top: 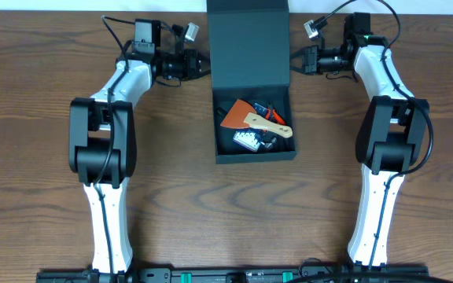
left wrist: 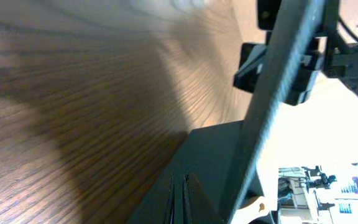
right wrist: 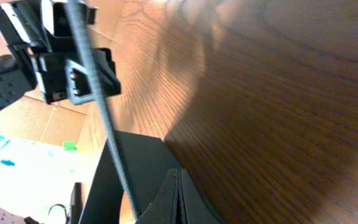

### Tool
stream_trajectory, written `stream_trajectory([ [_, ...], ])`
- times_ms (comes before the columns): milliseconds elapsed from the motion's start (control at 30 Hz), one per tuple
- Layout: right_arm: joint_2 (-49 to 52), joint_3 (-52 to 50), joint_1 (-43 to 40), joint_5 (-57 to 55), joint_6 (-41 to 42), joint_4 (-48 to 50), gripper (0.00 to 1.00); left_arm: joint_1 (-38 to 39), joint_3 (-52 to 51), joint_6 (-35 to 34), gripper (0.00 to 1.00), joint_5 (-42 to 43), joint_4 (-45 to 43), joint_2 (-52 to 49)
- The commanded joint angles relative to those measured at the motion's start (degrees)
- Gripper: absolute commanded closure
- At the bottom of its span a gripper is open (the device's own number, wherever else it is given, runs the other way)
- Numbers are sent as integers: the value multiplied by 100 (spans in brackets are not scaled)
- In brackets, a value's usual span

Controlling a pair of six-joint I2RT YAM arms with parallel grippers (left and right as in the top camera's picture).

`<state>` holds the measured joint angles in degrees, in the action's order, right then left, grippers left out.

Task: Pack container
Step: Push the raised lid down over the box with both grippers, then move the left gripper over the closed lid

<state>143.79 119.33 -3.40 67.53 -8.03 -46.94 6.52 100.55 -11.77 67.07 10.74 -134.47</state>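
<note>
Brown wood-grain table [top: 38,63], and the container [top: 256,156] sits between my arms with its flap lid [top: 247,35] standing open at the back. It holds a wooden-handled scraper [top: 254,119] plus smaller tools I can't make out. The left gripper [top: 203,64] and right gripper [top: 296,61] sit just beside the lid's side edges, both pinched together on nothing. I reckon the loading's done and closing the lid is what's left.

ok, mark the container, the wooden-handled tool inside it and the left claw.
container [top: 247,43], overhead view, on the open lid's inner face.
wooden-handled tool [top: 272,126], overhead view, mid-handle.
left claw [top: 203,64], overhead view, at its shut tips beside the lid.
</note>
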Motion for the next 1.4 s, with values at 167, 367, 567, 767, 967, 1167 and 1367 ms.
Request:
stream_trajectory([
  [167,-20,175,42,352,-61,-31,99,138,109,431,95,133,498,647],
  [367,-22,175,33,350,-63,-68,99,313,109,866,94,61,1095,796],
  [567,-20,175,7,350,-61,-68,99,501,109,1285,95,-28,1755,892],
  [767,-22,177,-42,341,-61,-66,99,610,109,1478,95,-444,2234,1060],
  [967,-20,175,-105,343,-59,-68,44,603,109,1467,92,-1235,2350,1423],
  [1167,-22,177,-107,343,-61,-81,1,522,109,879,58,-2577,2518,1792],
  [1367,-22,175,-162,162,262,-66,1,382,109,-208,21,-4017,2938,2127],
])
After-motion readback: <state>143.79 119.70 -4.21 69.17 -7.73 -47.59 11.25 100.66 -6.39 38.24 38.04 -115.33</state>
